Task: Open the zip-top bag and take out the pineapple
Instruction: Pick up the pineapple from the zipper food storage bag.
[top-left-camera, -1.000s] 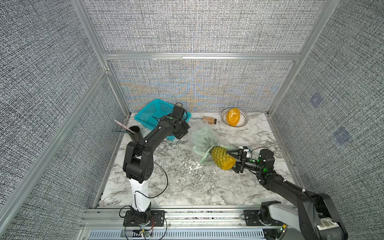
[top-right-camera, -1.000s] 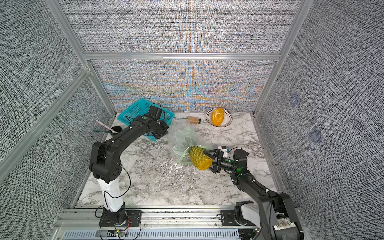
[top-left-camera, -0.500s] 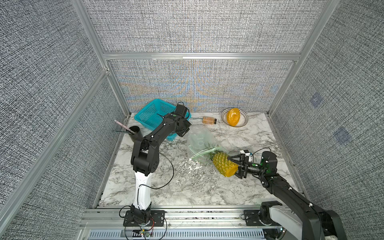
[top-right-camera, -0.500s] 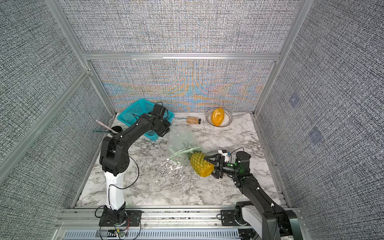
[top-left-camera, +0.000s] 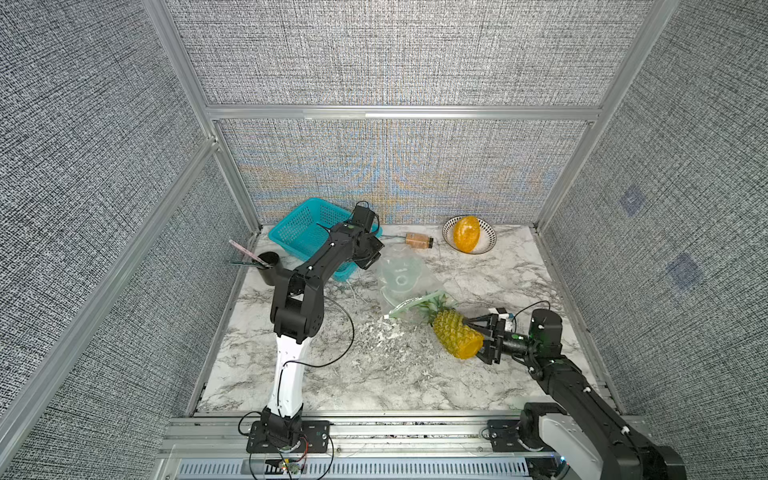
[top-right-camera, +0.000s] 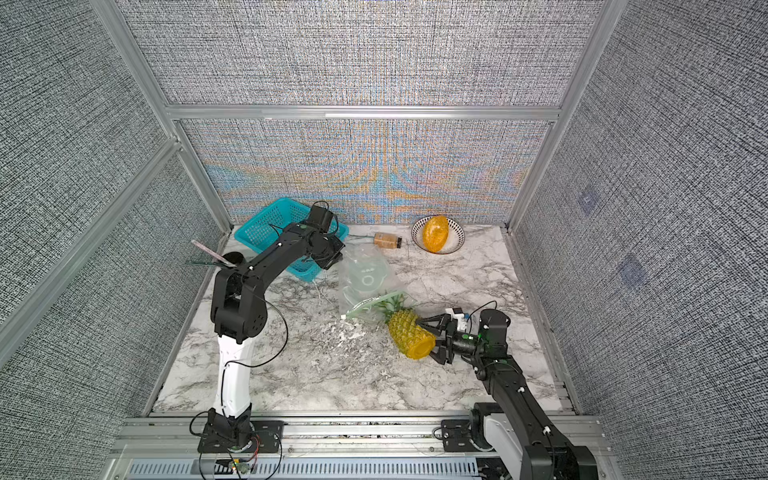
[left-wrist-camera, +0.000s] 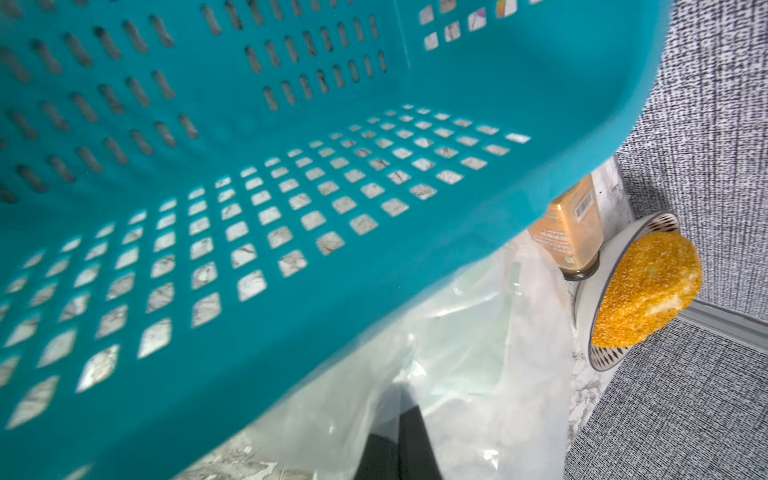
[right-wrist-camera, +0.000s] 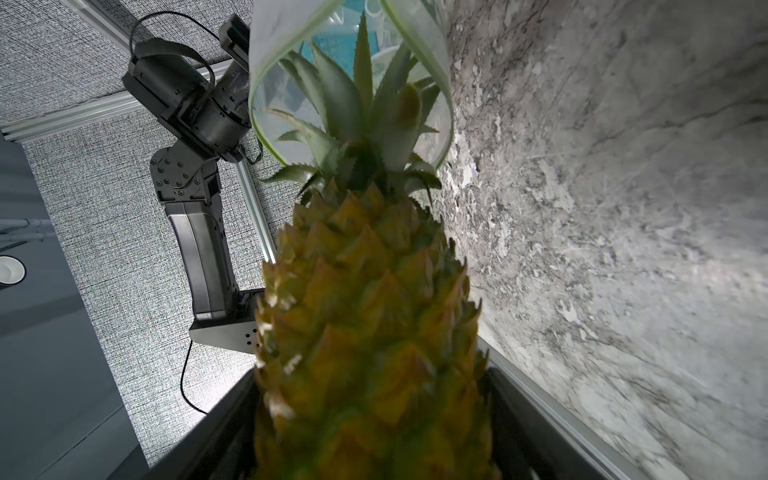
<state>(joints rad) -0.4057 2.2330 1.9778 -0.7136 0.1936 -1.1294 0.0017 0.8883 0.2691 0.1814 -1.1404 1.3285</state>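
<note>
Marble tabletop (top-left-camera: 374, 374) inside grey fabric walls is what you have in front of you. Your right fingers (top-left-camera: 487, 358) stand wide and grip the pineapple (top-left-camera: 453, 336) by its base end, one on either side of the yellow body. That body is clear of the bag (top-left-camera: 401, 274), but in the right wrist view the leaf crown (right-wrist-camera: 361, 108) sits inside the open mouth, ringed by the green zip strip (right-wrist-camera: 434, 58). Your left fingers (left-wrist-camera: 409, 444) are closed tight on the bag's far end, just beside the teal basket (top-left-camera: 299, 232). Along the back wall you have a small bottle (top-left-camera: 417, 240) and a bowl (top-left-camera: 489, 239) holding an orange fruit (top-left-camera: 466, 233).
</note>
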